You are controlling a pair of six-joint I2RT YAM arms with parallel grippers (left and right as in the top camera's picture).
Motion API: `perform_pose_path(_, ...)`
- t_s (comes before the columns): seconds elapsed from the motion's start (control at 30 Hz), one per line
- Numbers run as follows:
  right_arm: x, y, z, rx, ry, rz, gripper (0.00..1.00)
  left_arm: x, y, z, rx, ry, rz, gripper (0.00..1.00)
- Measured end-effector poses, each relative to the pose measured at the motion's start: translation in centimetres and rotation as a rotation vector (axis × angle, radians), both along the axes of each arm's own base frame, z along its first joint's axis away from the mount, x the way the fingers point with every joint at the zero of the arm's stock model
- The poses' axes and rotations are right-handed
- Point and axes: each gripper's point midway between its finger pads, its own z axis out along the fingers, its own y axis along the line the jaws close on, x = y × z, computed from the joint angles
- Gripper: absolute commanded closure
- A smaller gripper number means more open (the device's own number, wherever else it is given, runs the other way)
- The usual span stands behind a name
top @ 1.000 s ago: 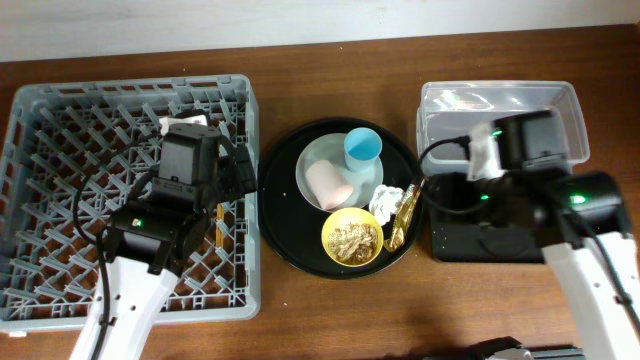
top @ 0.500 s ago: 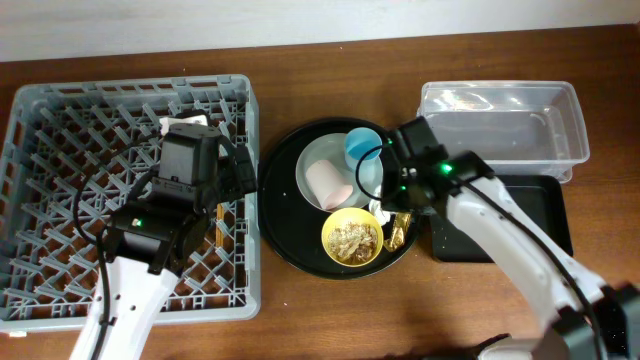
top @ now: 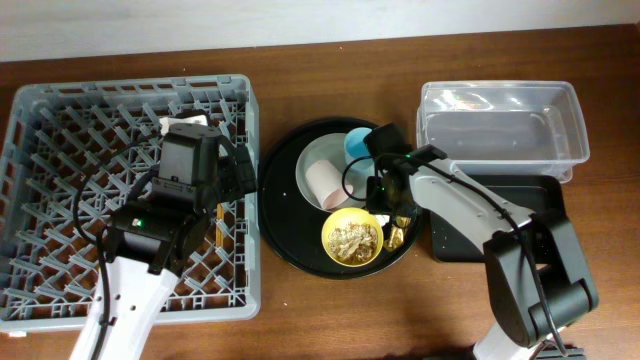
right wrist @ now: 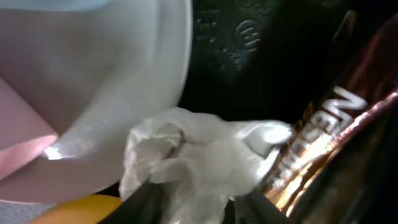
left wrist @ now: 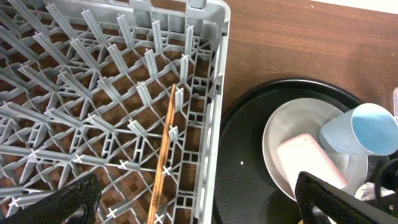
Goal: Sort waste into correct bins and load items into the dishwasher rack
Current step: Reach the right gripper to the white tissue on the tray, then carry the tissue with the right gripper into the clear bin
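Both fingers of my right gripper (right wrist: pixel 199 202) straddle the crumpled napkin (right wrist: pixel 193 149) on the round tray (top: pixel 283 225) — pinched or not, I cannot tell; my left gripper (left wrist: pixel 199 202) gapes above the rack (left wrist: pixel 93 81).

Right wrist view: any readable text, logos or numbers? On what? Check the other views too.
"NES": white letters on the gold wrapper; the letters after it are blurred and run behind the napkin, so the full word is not certain.
Round embossed mark on the round black tray: too blurred to read.
Overhead and left wrist views: no text.
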Motion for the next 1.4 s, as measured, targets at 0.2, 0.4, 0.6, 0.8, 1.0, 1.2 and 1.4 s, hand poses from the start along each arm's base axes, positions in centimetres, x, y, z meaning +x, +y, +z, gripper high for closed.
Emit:
perform_pose_path(0.2,-1.0,0.6,-0.1,-0.012,0.026,0.029,0.96,0.0,0.0,0.0,0.000,0.000,0.000,0.01)
perform_pose_path(0.4,-0.5,-0.1,4.8,0.015,-0.027,0.009,0.96,0.0,0.0,0.0,0.000,0.000,0.000,0.01)
perform_pose_path(0.6,2.5,-1.6,15.8,0.132,-0.342,-0.021,0.96,0.0,0.0,0.0,0.000,0.000,0.000,0.01)
perform_pose_path(0.8,6.0,-9.7,16.9,0.101,-0.437,-0.219,0.96,0.0,0.0,0.0,0.000,0.000,0.000,0.01)
perform_pose_path(1.0,9.0,-14.5,12.1,0.087,-0.378,-0.321,0.11,0.0,0.0,0.0,0.000,0.000,0.000,0.01)
perform_pose_path(1.2,8.1,-15.0,10.4,0.085,-0.294,-0.287,0.08,0.0,0.0,0.0,0.000,0.000,0.000,0.01)
perform_pose_path(1.4,5.1,-12.3,15.9,0.224,-0.238,-0.223,0.01,0.0,0.0,0.0,0.000,0.000,0.000,0.01)
